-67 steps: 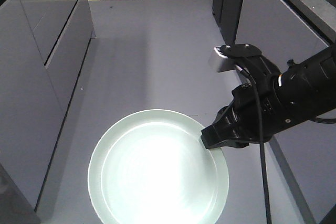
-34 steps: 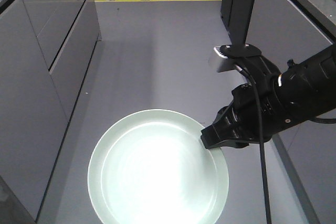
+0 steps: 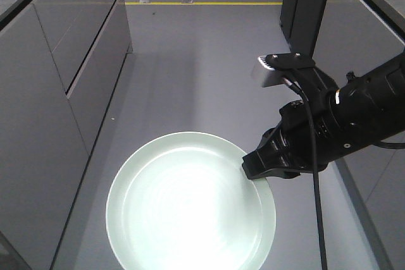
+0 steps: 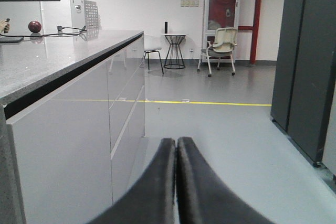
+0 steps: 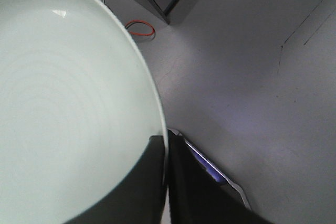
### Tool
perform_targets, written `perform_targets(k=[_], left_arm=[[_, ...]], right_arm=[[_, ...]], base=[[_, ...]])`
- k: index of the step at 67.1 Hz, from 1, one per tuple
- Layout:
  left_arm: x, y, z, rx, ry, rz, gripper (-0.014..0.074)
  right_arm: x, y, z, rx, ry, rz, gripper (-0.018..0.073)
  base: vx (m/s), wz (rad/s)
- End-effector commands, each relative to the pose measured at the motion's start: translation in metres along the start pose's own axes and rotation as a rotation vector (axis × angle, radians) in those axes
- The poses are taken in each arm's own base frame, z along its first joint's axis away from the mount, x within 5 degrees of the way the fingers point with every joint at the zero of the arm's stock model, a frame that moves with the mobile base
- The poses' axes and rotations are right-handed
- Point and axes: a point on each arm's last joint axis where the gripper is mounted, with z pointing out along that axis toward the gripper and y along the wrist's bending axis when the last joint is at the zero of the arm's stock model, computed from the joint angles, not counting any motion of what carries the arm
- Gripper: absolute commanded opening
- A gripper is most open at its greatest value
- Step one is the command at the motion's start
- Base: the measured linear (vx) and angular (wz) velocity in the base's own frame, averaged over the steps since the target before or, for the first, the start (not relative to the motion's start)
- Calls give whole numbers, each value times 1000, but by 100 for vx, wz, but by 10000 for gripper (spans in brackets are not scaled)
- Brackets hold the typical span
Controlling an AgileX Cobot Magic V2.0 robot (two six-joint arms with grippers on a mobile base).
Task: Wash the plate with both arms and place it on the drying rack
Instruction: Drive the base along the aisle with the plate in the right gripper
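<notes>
The pale mint-green plate (image 3: 190, 203) hangs flat above the grey floor in the front view, and fills the left of the right wrist view (image 5: 68, 103). My right gripper (image 3: 252, 170) on the black arm (image 3: 342, 124) is shut on the plate's right rim; its jaws pinch the rim edge in the right wrist view (image 5: 167, 142). My left gripper (image 4: 176, 142) is shut and empty, pointing along an aisle. The drying rack is out of view.
Grey cabinets (image 3: 57, 80) run along the left with a stone counter (image 4: 52, 56) on top. A dark tall cabinet (image 3: 307, 4) stands at right. A yellow floor line (image 3: 202, 3) crosses far ahead. Chairs and a small table (image 4: 176, 45) stand at the far wall.
The floor, cabinets and yellow line have shifted down and right in the front view, so the base is moving. The plate and right arm keep the same place in the frame.
</notes>
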Motion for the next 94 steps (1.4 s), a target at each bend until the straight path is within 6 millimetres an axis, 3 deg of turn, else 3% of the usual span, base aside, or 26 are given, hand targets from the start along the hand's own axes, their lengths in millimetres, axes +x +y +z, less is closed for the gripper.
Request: perform_targets(k=[1,94], left_arm=[[-17,-1,-3,5,-115,-9,-6],[-17,-1,-3,5,-115,-9,-6]], right_arm=[[-6,8,-15,-17,-89,-12,-1],[-6,8,-15,-17,-89,-12,-1]], base=[[18,11],[16,2]])
